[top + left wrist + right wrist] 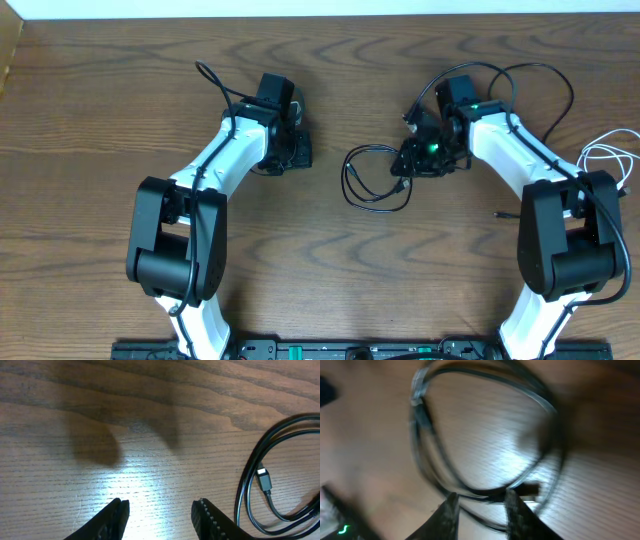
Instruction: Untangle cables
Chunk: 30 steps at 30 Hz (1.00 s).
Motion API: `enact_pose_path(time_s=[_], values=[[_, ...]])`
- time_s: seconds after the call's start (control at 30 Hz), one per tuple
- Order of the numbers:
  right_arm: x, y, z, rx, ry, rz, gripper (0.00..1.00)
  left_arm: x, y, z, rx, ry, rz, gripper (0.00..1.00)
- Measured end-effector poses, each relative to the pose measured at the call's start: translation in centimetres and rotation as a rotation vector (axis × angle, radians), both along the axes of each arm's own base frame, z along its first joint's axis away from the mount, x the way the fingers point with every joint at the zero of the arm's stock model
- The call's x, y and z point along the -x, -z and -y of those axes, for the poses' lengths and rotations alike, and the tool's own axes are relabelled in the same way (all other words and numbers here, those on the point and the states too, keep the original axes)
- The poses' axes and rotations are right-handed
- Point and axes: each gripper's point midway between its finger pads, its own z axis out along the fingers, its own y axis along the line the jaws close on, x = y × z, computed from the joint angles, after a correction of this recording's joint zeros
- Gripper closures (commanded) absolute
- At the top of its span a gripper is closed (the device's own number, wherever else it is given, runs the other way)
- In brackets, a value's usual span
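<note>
Left gripper (160,510): partly open, nothing between the fingers, nothing touched, tips low over the bare table (100,100).

Black cable (250,470): loose loops lying flat on the table between the 2 grippers, just to the right of the left gripper's fingers, small plug inside the loop.

Right gripper (480,507): narrowly open at the right edge of the same loops, strands crossing the gap between the fingers. Gap wider than the strands; contact not discernible through the blur.

White cable (605,150): looped at the far right table edge beside the right arm, well apart from the black loops.
</note>
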Motion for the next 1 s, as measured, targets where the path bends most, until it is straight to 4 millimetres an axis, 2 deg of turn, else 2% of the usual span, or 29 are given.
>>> enact_pose_path(time_s=[0.23, 0.67, 0.77, 0.9, 1.0], values=[[0.5, 3.2, 2.4, 0.274, 0.067, 0.027, 0.67, 0.0, 0.0, 0.0, 0.002, 0.001, -0.001, 0.54], [-0.5, 3.6, 5.3, 0.462, 0.137, 0.131, 0.80, 0.0, 0.0, 0.0, 0.003, 0.001, 0.000, 0.54], [-0.6, 3.6, 5.9, 0.498, 0.147, 0.146, 0.76, 0.0, 0.0, 0.0, 0.003, 0.001, 0.000, 0.54], [-1.0, 3.5, 6.9, 0.556, 0.170, 0.169, 0.57, 0.0, 0.0, 0.0, 0.003, 0.001, 0.000, 0.54], [-1.4, 3.4, 7.1, 0.564, 0.177, 0.190, 0.58, 0.0, 0.0, 0.0, 0.002, 0.001, -0.001, 0.54]])
